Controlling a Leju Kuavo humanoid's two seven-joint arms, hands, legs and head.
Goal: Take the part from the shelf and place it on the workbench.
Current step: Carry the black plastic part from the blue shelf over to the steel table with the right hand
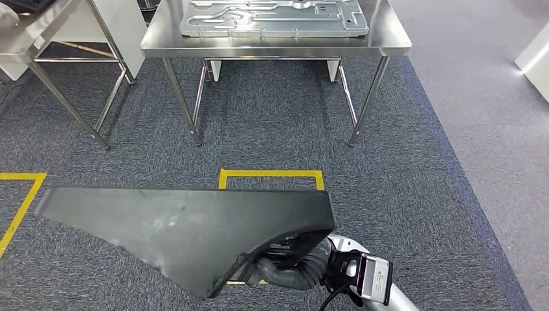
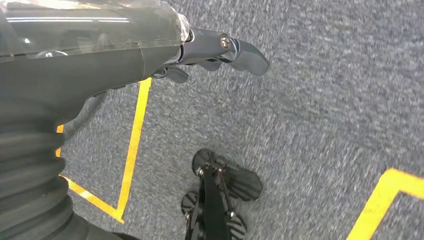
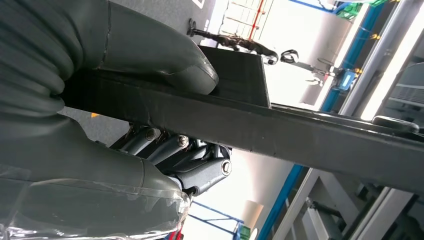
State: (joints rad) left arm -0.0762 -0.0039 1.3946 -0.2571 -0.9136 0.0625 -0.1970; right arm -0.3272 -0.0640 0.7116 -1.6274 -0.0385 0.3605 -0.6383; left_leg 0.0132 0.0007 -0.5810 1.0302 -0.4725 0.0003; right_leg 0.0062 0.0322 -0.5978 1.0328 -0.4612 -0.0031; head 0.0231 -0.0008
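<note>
Dark grey flat plastic part point(image 1: 188, 230), a broad panel with one curved cut-out edge, is held out level above the carpet in the right hand point(image 1: 288, 262), which grips it at its near right corner. The right wrist view shows that hand's thick grey thumb point(image 3: 165, 60) pressed on one face of the part point(image 3: 280, 132) and the darker fingers point(image 3: 200, 170) curled against the other. The left hand point(image 2: 220, 50) hangs over the floor with nothing in it, its dark fingers fairly straight and apart. Below the part lies blue-grey carpet point(image 1: 388, 194) marked with a yellow taped square point(image 1: 272, 173). Well beyond it stands a stainless steel worktop point(image 1: 155, 42) on thin legs, carrying a large silver stamped metal panel point(image 1: 275, 18). A second steel worktop point(image 1: 39, 26) stands to its left.
</note>
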